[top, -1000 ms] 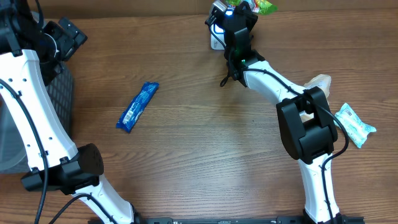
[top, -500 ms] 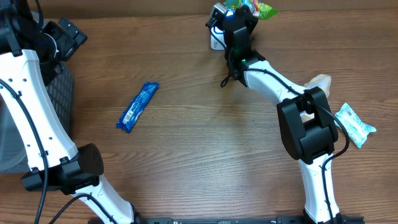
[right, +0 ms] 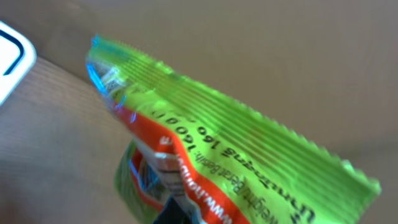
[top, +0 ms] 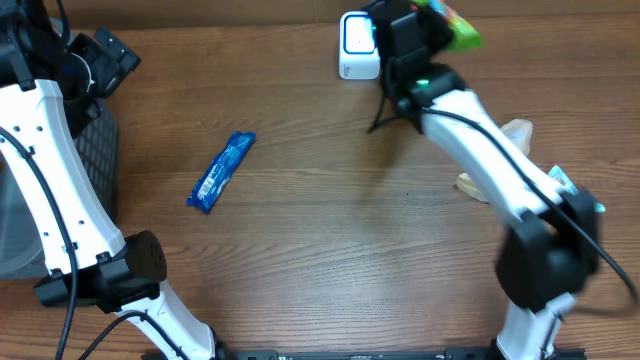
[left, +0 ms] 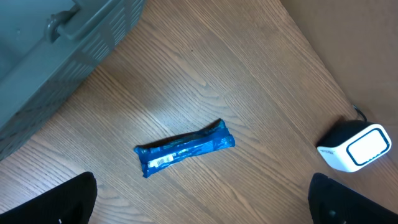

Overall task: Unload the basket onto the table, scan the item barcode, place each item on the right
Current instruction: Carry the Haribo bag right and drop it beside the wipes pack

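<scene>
A green and orange snack packet hangs at the table's far edge with my right gripper shut on it. It sits just right of the white scanner. In the right wrist view the packet fills the frame, its printed side up, with a corner of the scanner at the left. A blue bar wrapper lies flat left of centre. My left gripper stays high at the far left, open and empty. Its view shows the blue wrapper and the scanner below.
A grey basket stands at the left edge and appears again as the basket in the left wrist view. A white and blue packet and a beige item lie at the right, partly behind the right arm.
My right arm has swung to the right, carrying the green packet from above the scanner to its right side. The scanner's face now shows. The left arm has not moved.
</scene>
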Controlling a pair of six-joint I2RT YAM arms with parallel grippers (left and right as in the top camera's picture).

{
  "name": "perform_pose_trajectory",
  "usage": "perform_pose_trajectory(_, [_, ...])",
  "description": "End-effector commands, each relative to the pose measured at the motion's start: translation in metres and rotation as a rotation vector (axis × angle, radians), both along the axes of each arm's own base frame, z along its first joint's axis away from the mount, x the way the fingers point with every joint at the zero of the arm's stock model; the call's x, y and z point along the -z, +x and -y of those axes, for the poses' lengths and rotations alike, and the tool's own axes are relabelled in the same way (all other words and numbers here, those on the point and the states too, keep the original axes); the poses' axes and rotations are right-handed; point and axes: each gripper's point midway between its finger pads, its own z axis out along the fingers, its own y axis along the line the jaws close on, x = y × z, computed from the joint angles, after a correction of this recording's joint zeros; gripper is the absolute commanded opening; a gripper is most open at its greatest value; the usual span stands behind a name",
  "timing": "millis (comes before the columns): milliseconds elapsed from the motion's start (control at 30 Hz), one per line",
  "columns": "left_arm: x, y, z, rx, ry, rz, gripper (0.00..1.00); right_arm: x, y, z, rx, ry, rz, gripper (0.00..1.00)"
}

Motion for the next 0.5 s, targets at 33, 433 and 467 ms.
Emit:
perform_pose_trajectory(33, [-0.013,-0.005,0.005,0.001,0.004,0.035,1.0,-0.031,-0.06,0.032,0.271,0.628,0.125,0.04])
perform_pose_trajectory(433, [-0.013,-0.005,0.005,0.001,0.004,0.035,1.0,0.075,-0.142,0.168,0.756,1.197,-0.339,0.04])
perform_pose_trajectory(467, [-0.013,-0.005,0.005,0.001,0.004,0.035,1.0,0.084,-0.149,0.185,0.81,1.229,-0.34,0.04])
